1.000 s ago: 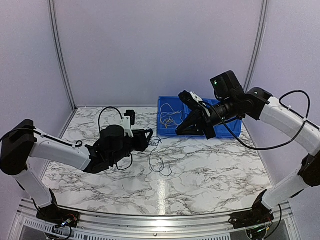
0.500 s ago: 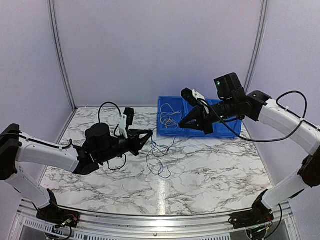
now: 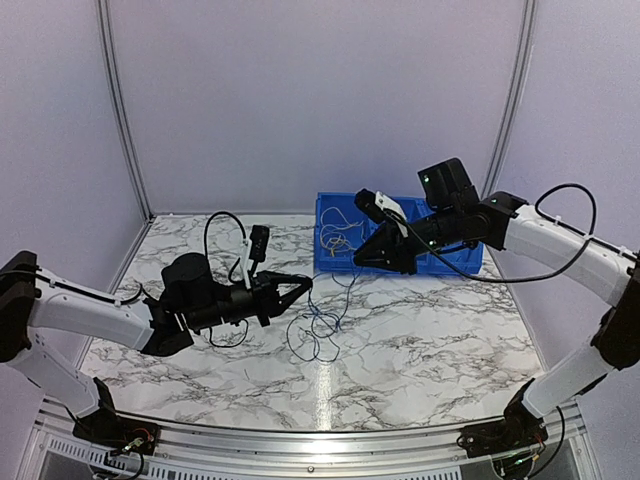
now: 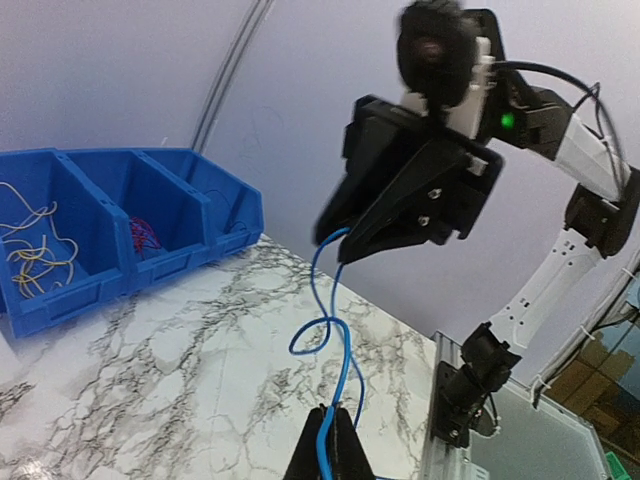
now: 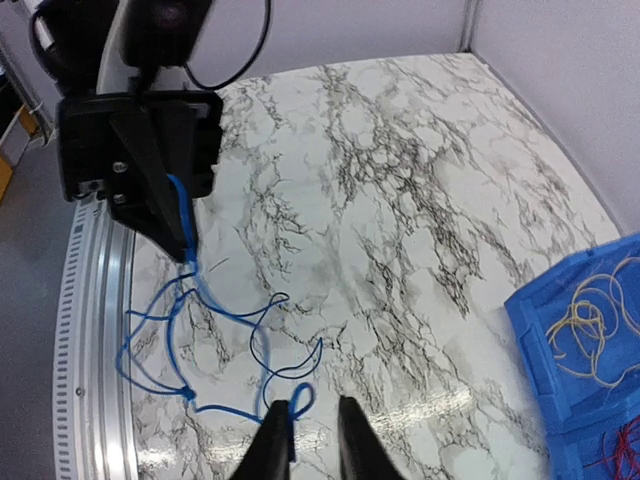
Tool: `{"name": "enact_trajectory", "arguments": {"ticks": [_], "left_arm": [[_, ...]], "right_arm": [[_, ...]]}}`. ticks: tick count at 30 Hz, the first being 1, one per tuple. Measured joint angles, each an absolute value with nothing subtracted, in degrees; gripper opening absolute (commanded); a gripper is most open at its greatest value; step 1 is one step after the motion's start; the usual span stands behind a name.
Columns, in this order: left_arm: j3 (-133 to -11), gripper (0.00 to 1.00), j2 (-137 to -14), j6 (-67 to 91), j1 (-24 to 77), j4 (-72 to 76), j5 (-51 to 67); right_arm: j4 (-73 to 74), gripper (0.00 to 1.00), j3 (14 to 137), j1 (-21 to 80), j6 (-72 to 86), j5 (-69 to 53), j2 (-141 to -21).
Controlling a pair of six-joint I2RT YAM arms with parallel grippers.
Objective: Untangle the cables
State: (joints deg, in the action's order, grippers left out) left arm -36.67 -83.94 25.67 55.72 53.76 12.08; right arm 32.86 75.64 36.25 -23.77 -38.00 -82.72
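Observation:
The cables in play are thin dark blue wires (image 3: pixel 322 322), looped loosely on the marble table between the arms. My left gripper (image 3: pixel 303 286) is shut on one blue strand (image 4: pixel 335 340), which comes out of its tips (image 4: pixel 331 415) and rises toward my right gripper (image 4: pixel 342 250). My right gripper (image 3: pixel 358 263) hovers near the blue bin with its jaws a little apart (image 5: pixel 311 401). A small blue loop (image 5: pixel 318 392) rests against its left finger (image 5: pixel 275 435). More blue loops (image 5: pixel 170 340) trail back to my left gripper (image 5: pixel 185 250).
A blue bin (image 3: pixel 330 262) with compartments stands at the back centre of the table. Yellow-white wires (image 4: pixel 30 255) lie in one compartment and red wires (image 4: pixel 145 236) in the one beside it. The table's metal front rail (image 3: pixel 300 440) runs along the near edge.
My left gripper has closed on the blue strand and shifted higher and toward the centre. My right gripper's jaws have parted slightly. The blue loops have spread out on the table.

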Motion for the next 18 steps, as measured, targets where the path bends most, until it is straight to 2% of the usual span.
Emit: {"name": "enact_trajectory", "arguments": {"ticks": [9, 18], "left_arm": [[-33.7, 0.0, -85.3, 31.7, 56.2, 62.7, 13.2], [-28.9, 0.0, -94.6, 37.4, 55.8, 72.8, 11.1]], "right_arm": [[32.2, 0.5, 68.3, 38.0, -27.7, -30.9, -83.3], [31.4, 0.53, 62.2, 42.9, -32.0, -28.8, -81.5]]}}
